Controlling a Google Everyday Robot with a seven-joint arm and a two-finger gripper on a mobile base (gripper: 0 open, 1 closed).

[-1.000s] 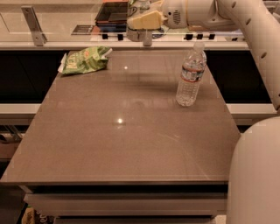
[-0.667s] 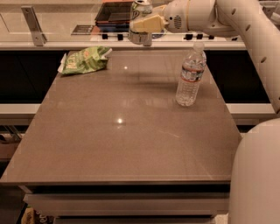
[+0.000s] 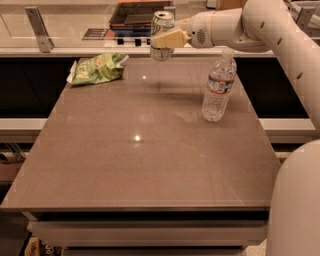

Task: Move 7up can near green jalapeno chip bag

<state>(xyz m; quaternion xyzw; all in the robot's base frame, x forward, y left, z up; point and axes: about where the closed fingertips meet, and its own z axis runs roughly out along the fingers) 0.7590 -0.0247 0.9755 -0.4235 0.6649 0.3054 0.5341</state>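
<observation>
The 7up can (image 3: 161, 25), pale with a silver top, hangs upright in the air above the table's far edge, held in my gripper (image 3: 165, 39). The gripper's tan fingers (image 3: 170, 38) are closed around the can's middle, and the white arm reaches in from the upper right. The green jalapeno chip bag (image 3: 97, 68) lies flat at the table's far left corner, well to the left of the can and lower.
A clear plastic water bottle (image 3: 218, 86) stands upright on the right side of the brown table (image 3: 145, 165). Behind the table runs a counter with a dark tray (image 3: 135, 15) and a metal bracket (image 3: 39, 29). My white body (image 3: 295, 200) fills the lower right.
The gripper has lowered the can and moved it slightly to the right. The bag and the bottle have not moved.
</observation>
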